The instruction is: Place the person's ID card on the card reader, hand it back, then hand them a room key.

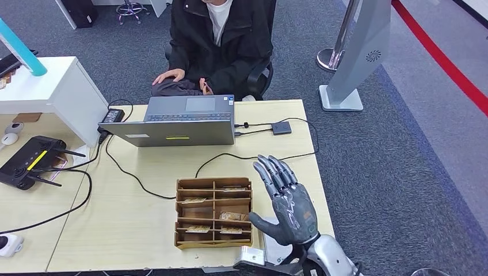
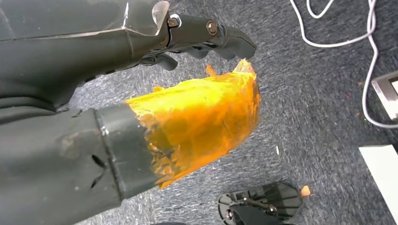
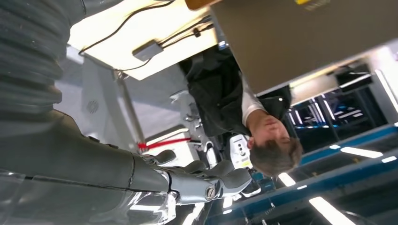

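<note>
My right hand (image 1: 286, 199) is raised over the table's right part, beside the wooden organizer (image 1: 213, 212), fingers spread and straight, holding nothing. In the right wrist view its fingers (image 3: 206, 182) reach out empty toward the seated person (image 3: 244, 108). The organizer's compartments hold several cards (image 1: 232, 216). The person (image 1: 221, 40) sits behind the laptop (image 1: 183, 121) and rests their hands at their lap; I cannot tell if they hold anything there, such as the ID card. My left hand (image 2: 117, 47) hangs over the carpet, loosely bent and empty, its thumb (image 2: 202, 115) wrapped in orange tape.
Cables (image 1: 132, 175) run across the table from the laptop to a small grey hub (image 1: 281, 127). A black router (image 1: 29, 161) lies at the left by a white shelf (image 1: 54, 86). A grey device (image 1: 252, 255) sits at the near edge. A grey stand (image 1: 354, 63) rises from the floor on the right.
</note>
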Action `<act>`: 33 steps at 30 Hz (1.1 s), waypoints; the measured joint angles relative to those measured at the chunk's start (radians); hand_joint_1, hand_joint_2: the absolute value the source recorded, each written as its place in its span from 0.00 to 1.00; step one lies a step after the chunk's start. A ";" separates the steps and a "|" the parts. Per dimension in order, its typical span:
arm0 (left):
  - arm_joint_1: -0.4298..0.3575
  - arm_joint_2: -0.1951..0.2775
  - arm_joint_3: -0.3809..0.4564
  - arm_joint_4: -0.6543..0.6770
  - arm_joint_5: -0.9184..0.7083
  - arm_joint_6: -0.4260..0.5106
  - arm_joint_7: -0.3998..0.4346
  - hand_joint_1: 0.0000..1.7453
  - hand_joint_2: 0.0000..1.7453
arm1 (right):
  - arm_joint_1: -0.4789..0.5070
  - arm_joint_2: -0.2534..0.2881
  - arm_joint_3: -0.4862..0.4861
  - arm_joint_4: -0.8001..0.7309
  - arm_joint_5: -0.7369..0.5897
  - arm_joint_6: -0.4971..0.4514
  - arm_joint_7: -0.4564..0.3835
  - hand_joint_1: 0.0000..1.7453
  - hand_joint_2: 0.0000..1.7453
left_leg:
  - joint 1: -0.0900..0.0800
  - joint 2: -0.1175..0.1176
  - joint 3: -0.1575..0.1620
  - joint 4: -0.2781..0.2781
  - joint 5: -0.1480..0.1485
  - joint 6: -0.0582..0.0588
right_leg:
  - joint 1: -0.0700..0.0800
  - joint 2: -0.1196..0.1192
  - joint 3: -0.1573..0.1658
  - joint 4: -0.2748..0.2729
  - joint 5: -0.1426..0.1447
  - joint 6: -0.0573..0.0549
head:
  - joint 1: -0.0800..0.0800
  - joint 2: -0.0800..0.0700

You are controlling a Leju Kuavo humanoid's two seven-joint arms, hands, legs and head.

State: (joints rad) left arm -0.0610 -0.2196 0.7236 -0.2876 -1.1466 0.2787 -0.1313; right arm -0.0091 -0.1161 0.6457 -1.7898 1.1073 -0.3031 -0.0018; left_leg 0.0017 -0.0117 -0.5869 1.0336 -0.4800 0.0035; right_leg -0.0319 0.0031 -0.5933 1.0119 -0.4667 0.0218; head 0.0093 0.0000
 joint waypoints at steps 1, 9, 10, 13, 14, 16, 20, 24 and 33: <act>-0.001 0.000 -0.001 0.000 -0.004 -0.002 0.004 0.00 0.00 | -0.011 0.007 0.006 0.017 0.024 0.003 0.013 0.00 1.00 | 0.000 0.000 0.000 0.000 0.000 0.000 | 0.000 0.000 0.000 0.000 0.000 0.000 | 0.000 0.000; -0.010 -0.001 -0.011 0.000 -0.018 -0.010 0.020 0.00 0.00 | -0.076 0.039 0.042 0.116 0.134 0.030 0.074 0.00 1.00 | 0.000 0.000 0.000 0.000 0.000 0.000 | 0.000 0.000 0.000 0.000 0.000 0.000 | 0.000 0.000; -0.010 -0.001 -0.013 0.000 -0.019 -0.010 0.022 0.00 0.00 | -0.080 0.042 0.045 0.125 0.139 0.031 0.078 0.00 1.00 | 0.000 0.000 0.000 0.000 0.000 0.000 | 0.000 0.000 0.000 0.000 0.000 0.000 | 0.000 0.000; -0.011 -0.001 -0.018 0.000 -0.021 -0.013 0.025 0.00 0.00 | -0.092 0.049 0.048 0.151 0.144 0.037 0.089 0.00 1.00 | 0.000 0.000 0.000 0.000 0.000 0.000 | 0.000 0.000 0.000 0.000 0.000 0.000 | 0.000 0.000; -0.011 -0.001 -0.020 0.000 -0.022 -0.014 0.025 0.00 0.00 | -0.095 0.052 0.048 0.158 0.144 0.041 0.092 0.00 1.00 | 0.000 0.000 0.000 0.000 0.000 0.000 | 0.000 0.000 0.000 0.000 0.000 0.000 | 0.000 0.000; -0.012 -0.001 -0.023 0.000 -0.023 -0.015 0.026 0.00 0.00 | -0.099 0.055 0.049 0.171 0.144 0.046 0.096 0.00 1.00 | 0.000 0.000 0.000 0.000 0.000 0.000 | 0.000 0.000 0.000 0.000 0.000 0.000 | 0.000 0.000; -0.012 -0.001 -0.025 0.000 -0.023 -0.015 0.027 0.00 0.00 | -0.103 0.059 0.050 0.185 0.144 0.053 0.096 0.00 1.00 | 0.000 0.000 0.000 0.000 0.000 0.000 | 0.000 0.000 0.000 0.000 0.000 0.000 | 0.000 0.000; -0.012 -0.001 -0.026 0.000 -0.023 -0.016 0.027 0.00 0.00 | -0.105 0.060 0.051 0.190 0.144 0.058 0.097 0.00 1.00 | 0.000 0.000 0.000 0.000 0.000 0.000 | 0.000 0.000 0.000 0.000 0.000 0.000 | 0.000 0.000; -0.013 -0.002 -0.027 0.000 -0.028 -0.020 0.035 0.00 0.00 | -0.125 0.064 0.062 0.223 0.150 0.111 0.113 0.00 1.00 | 0.000 0.000 0.000 0.000 0.000 0.000 | 0.000 0.000 0.000 0.000 0.000 0.000 | 0.000 0.000</act>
State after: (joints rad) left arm -0.0738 -0.2213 0.6965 -0.2876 -1.1746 0.2583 -0.0959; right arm -0.1336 -0.0520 0.7077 -1.5667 1.2573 -0.1921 0.1109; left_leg 0.0016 -0.0118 -0.5872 1.0336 -0.4801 0.0035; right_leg -0.0320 0.0030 -0.5935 1.0119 -0.4667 0.0218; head 0.0093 0.0000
